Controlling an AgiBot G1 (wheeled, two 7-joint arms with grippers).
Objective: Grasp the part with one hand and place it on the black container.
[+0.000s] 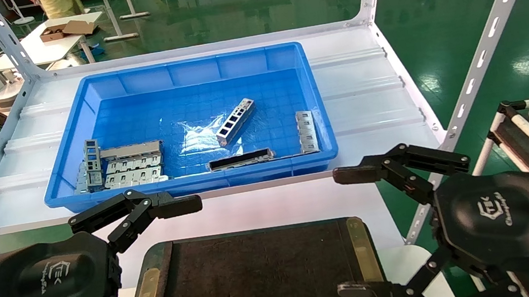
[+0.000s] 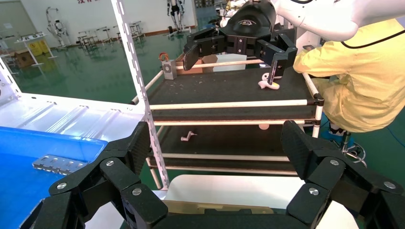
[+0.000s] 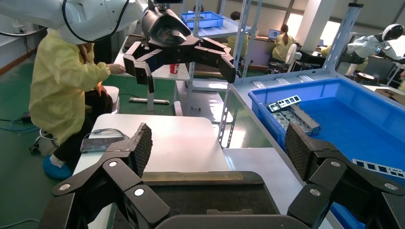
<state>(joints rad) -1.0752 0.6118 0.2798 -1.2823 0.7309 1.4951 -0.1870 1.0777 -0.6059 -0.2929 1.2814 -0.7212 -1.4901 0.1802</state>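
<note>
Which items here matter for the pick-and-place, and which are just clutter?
Job items:
- part with five windows, lying in the blue bin
- black container, nearest the robot
- left claw and right claw, both open above the container

Clutter:
- blue bin
- dark slotted piece
- grey tabbed cages
- perforated strip

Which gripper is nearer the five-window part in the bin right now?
Left, narrowly. The part lies mid-bin, slightly right of centre. The right gripper hovers open off the bin's near right corner; the left gripper hovers open before the near left side.
</note>
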